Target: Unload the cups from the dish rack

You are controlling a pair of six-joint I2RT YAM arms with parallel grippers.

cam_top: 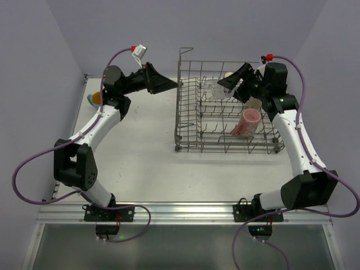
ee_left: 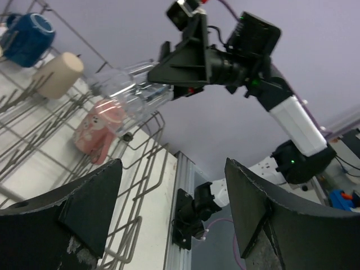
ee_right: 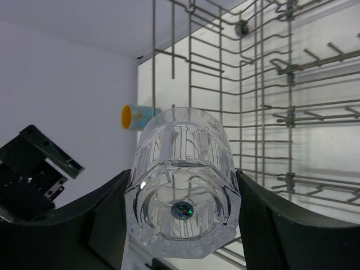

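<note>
The grey wire dish rack (cam_top: 225,138) stands at the right of the table. My right gripper (cam_top: 232,84) is shut on a clear glass (cam_top: 215,90) and holds it on its side above the rack's back left part; the right wrist view shows the glass (ee_right: 183,185) between both fingers. My left gripper (cam_top: 173,85) is open and empty, just outside the rack's left wall, facing the glass (ee_left: 126,90). A pink-red tumbler (cam_top: 246,122), a beige cup (ee_left: 59,74) and a dark blue mug (ee_left: 25,38) lie in the rack. A light blue mug with orange inside (cam_top: 95,99) stands on the table at far left.
The rack's tall grid walls (ee_left: 140,169) and upright prongs (ee_right: 287,112) surround the cups. Another beige cup (cam_top: 229,75) shows at the rack's back edge. White table surface (cam_top: 140,152) lies between the arms. Purple walls close in the back and sides.
</note>
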